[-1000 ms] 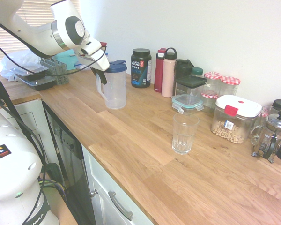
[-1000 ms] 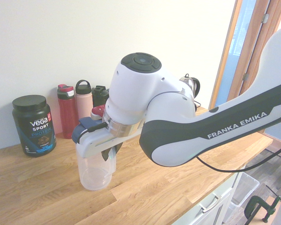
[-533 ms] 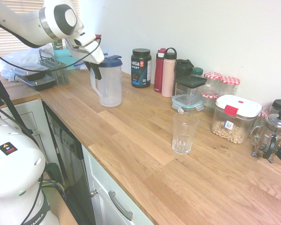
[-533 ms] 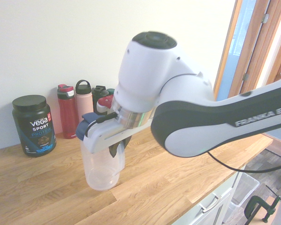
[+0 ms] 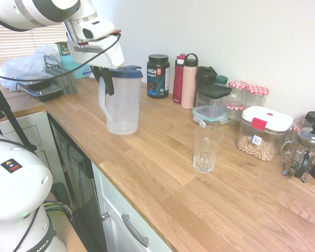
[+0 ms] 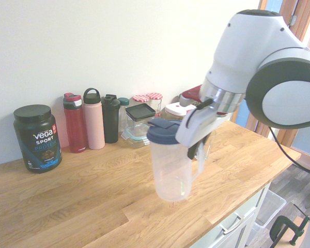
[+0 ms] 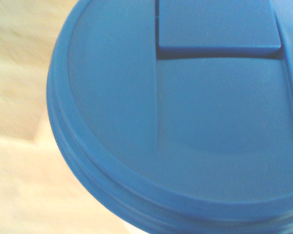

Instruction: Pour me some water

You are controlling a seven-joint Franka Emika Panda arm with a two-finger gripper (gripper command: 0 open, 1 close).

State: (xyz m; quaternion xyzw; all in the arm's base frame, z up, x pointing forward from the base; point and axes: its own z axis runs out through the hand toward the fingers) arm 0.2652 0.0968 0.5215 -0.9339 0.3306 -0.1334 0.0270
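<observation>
My jaws pinch the handle of the clear pitcher with its blue lid, lifted just off the tabletop. The glass waits at four o'clock. I should carry it level, then tip slowly, spout over the rim.

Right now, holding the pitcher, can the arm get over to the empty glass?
Probably yes. The end effector holds the pitcher, and only bare countertop lies between it and the glass.

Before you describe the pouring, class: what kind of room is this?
Most likely a home kitchen: a wooden worktop over white cupboard drawers, a French press, storage jars along the wall, and a drinking glass.
</observation>
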